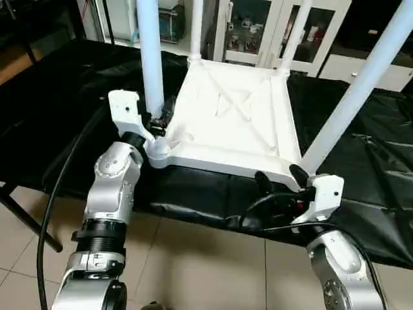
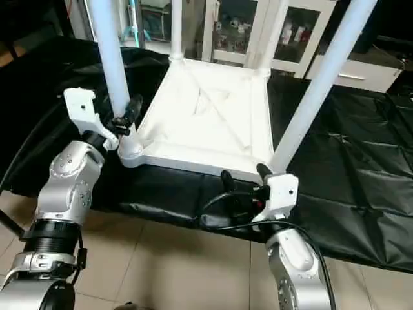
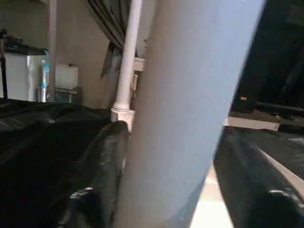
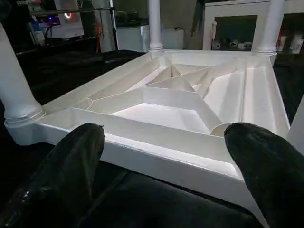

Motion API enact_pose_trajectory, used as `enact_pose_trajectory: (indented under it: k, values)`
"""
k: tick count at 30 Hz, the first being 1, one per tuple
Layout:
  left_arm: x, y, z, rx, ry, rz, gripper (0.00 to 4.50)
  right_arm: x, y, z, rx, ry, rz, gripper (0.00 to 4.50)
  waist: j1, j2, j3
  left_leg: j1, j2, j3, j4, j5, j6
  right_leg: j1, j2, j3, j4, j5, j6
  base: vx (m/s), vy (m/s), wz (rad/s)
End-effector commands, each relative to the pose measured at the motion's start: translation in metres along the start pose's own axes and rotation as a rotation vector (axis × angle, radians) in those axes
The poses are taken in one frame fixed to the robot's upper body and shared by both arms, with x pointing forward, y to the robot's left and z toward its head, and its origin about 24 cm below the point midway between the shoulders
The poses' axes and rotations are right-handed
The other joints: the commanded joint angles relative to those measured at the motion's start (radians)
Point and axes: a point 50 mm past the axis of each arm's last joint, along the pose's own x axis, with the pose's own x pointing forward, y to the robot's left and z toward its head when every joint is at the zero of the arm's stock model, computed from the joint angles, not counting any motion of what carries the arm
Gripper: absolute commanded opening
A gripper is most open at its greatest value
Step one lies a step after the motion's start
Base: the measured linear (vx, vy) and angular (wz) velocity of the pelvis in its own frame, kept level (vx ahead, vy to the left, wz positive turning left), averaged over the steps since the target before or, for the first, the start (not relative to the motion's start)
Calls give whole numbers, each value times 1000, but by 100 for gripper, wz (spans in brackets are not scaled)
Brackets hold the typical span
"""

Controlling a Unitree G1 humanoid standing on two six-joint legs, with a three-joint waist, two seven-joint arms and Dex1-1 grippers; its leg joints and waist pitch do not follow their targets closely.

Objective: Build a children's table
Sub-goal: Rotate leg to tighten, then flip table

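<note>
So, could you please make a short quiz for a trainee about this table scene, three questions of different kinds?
1. True or false: the table top lies upside down on the black cover.
2. How many legs stand in the corners of the top? A) two B) three C) four
3. Which tool is at the near left leg, with its fingers on either side of it?

Key
1. True; the ribbed underside faces up.
2. C, four legs, all pointing up.
3. The left tool. The right tool is open, at the near edge of the top, holding nothing.
</note>
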Motion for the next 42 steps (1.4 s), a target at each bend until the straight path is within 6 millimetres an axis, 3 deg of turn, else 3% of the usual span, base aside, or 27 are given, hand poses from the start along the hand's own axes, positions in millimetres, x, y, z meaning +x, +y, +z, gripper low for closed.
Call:
enact_pose_trajectory:
  k: [1,7,12,19,21,24,28,35,38,40,41,42]
  values:
    - [3,-1,2,2,10,3,250,2,-1,1,-20,5,-3,450,1,13,-56,9,57,-19,-88,-64,7,44,-79,35,-60,169,-203,0,0,0]
    - [1,1,0,-1,26,13,213,6,5,4,-8,-16,55,450,2,19,-55,9,57,-20,-90,-79,1,42,-79,35,-61,150,-200,0,0,0]
    - [1,2,0,-25,26,30,204,6,8,7,14,-35,90,450,2,18,-55,9,59,-21,-91,-88,-1,43,-81,36,-61,147,-201,0,0,0]
    - [2,6,13,-315,-80,111,202,8,5,6,101,-38,42,450,5,13,-54,6,57,-20,-90,-80,9,44,-84,36,-61,145,-219,0,0,0]
    - [3,6,19,-453,-115,137,202,10,4,4,130,-23,42,450,5,12,-55,3,55,-19,-86,-43,24,45,-83,36,-57,164,-233,0,0,0]
    - [3,4,20,-508,-126,120,202,11,5,4,140,-21,45,450,11,15,-59,-3,51,-14,-75,25,53,46,-81,36,-49,234,-254,0,0,0]
    - [0,-5,18,-656,-133,82,202,15,3,2,212,18,29,450,15,14,-61,-2,51,-13,-70,45,72,43,-77,33,-47,252,-262,0,0,0]
    - [0,-20,12,-667,-90,34,200,41,1,20,394,-22,1,450,25,13,-66,-2,51,-11,-63,99,94,40,-75,33,-41,275,-240,0,0,0]
    - [0,-21,11,-678,-80,32,200,62,1,29,548,-48,-22,450,26,15,-70,0,48,-7,-60,114,80,35,-71,33,-37,285,-236,0,0,0]
    - [-1,-20,11,-681,-79,31,200,67,-1,29,558,-47,-45,450,26,16,-69,-5,47,-7,-62,113,75,36,-72,32,-35,283,-240,0,0,0]
    - [-2,-20,12,-684,-81,31,200,72,-4,29,573,-39,-79,450,28,10,-70,0,49,-4,-60,119,71,32,-69,31,-35,288,-237,0,0,0]
    - [-2,-19,12,-685,-83,32,200,74,-6,28,586,-33,-103,450,30,15,-71,-1,47,-4,-60,127,69,33,-69,30,-33,297,-237,0,0,0]
